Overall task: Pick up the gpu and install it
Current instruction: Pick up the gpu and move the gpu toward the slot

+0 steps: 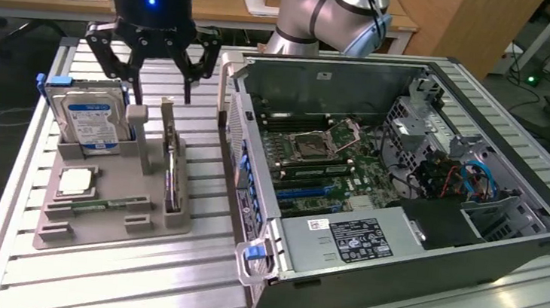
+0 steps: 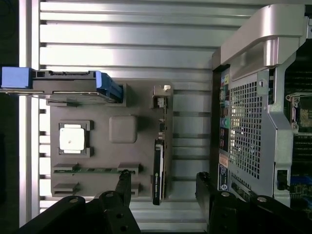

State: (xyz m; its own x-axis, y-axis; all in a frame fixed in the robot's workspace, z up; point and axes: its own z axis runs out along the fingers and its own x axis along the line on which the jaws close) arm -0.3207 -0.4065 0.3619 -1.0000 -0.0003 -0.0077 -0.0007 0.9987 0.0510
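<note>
- Your hand [image 1: 159,96] hangs above the gray holder [image 1: 96,224] on the slatted tabletop [image 1: 142,277]. Its fingers are spread as wide as they go and grip nothing.
- The gpu [image 1: 172,178] stands on edge in a slot of the holder, along the side nearest the open computer case [image 1: 531,224]. It has not yet been lifted.
- From the wrist camera, the hand [image 2: 164,175] has one dark finger on each side of the gpu [image 2: 158,165]. Neither finger touches the card.
- Elsewhere in the holder [image 2: 141,146], the hard drive [image 1: 91,117] with its blue-white label stands upright at the far end from the gpu. The processor chip [image 1: 76,180] lies flat in its recess near the middle. The narrow memory stick [image 1: 109,205] lies in a groove beside the chip.
- The case stands just beside the holder with its side panel off and the motherboard [image 1: 325,159] exposed. No card can be seen fitted in the slots.
- Judged from these views, you are at the very start. The hand is lined up over the card, but the pickup has not been made. The lift, the carry to the case and the seating of the card all remain undone.
</note>
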